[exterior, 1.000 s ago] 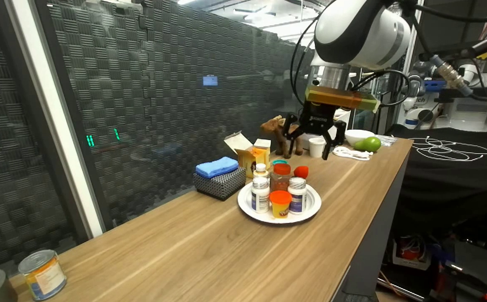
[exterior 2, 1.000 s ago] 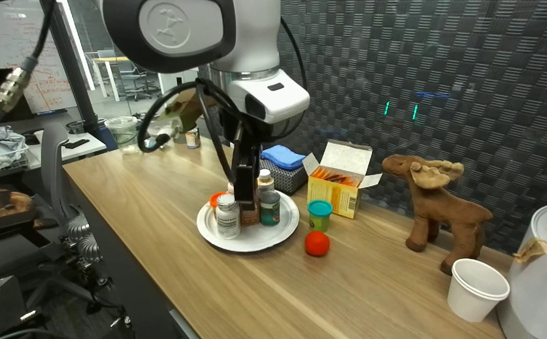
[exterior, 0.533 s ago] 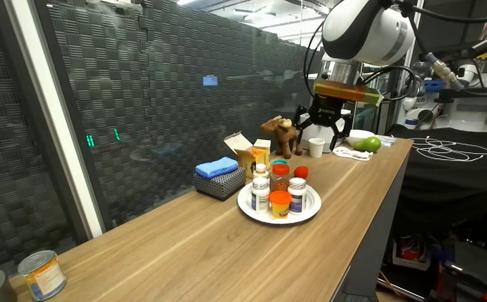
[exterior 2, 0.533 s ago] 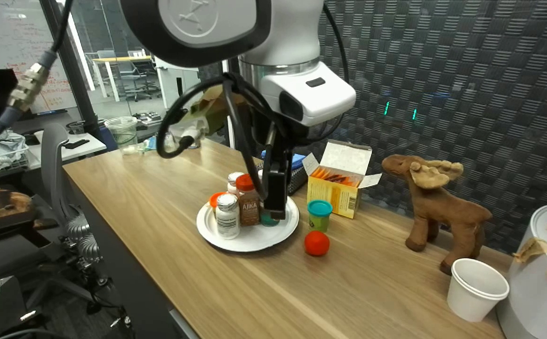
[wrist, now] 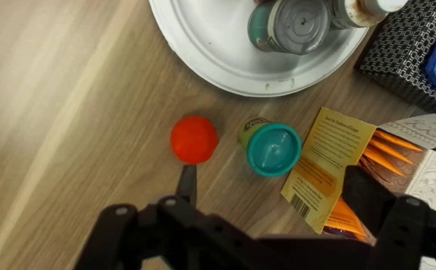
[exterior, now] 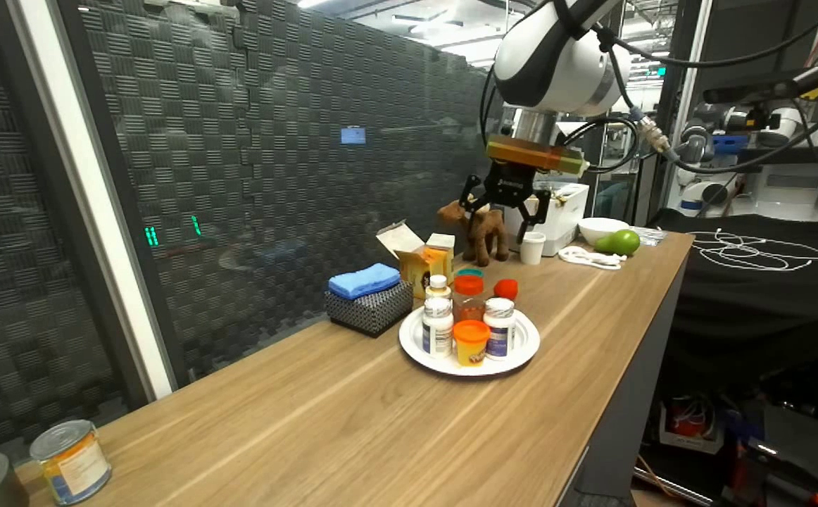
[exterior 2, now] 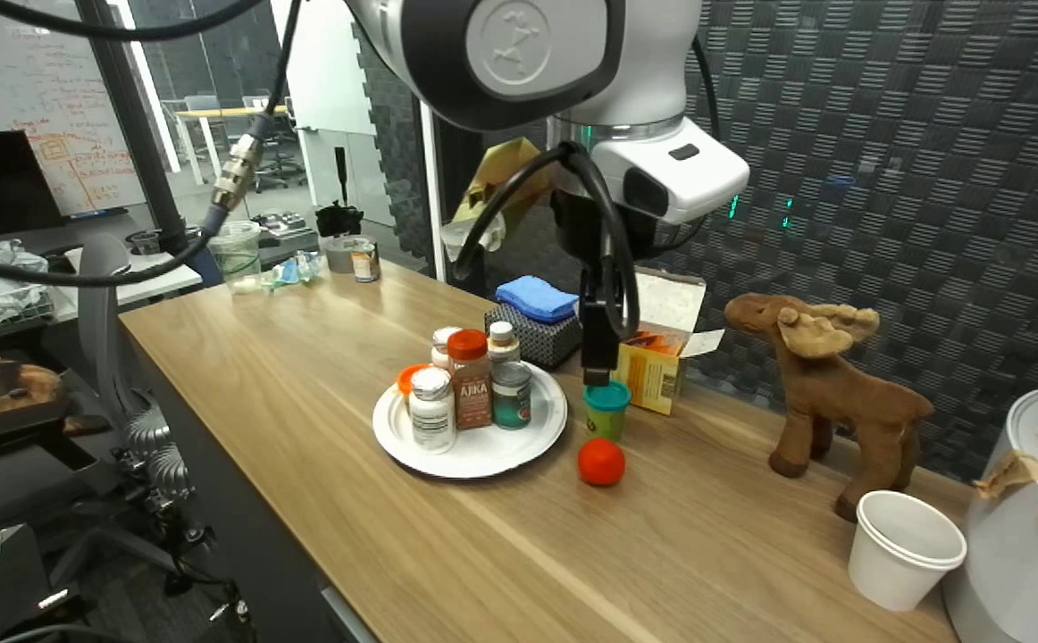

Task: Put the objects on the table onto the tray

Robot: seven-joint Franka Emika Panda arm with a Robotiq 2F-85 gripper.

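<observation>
The white round tray [exterior: 409, 345] holds several bottles, a red-lidded spice jar [exterior 2: 472, 384] and an orange-lidded tub [exterior: 471, 345]. It also shows in the wrist view [wrist: 218, 71]. A green tub with a teal lid [exterior 2: 606, 411] stands on the table beside the tray, and in the wrist view [wrist: 274, 150] it lies just ahead of the space between my fingers. A red ball [exterior 2: 601, 462] sits next to it, ahead of one fingertip in the wrist view [wrist: 194, 139]. My gripper [wrist: 270, 172] is open and empty, above the table near the tub [exterior: 497, 232].
An open yellow tea box [exterior 2: 648, 366] stands close behind the tub. A patterned box with a blue cloth [exterior 2: 537, 299] is behind the tray. A toy moose [exterior 2: 841, 384], white paper cups [exterior 2: 903, 554] and a white bin [exterior 2: 1028, 536] stand farther along the table.
My open gripper has moved from above the tray to above the teal-lidded tub and tea box, also shifting toward the wall. The objects on the table and tray have not moved.
</observation>
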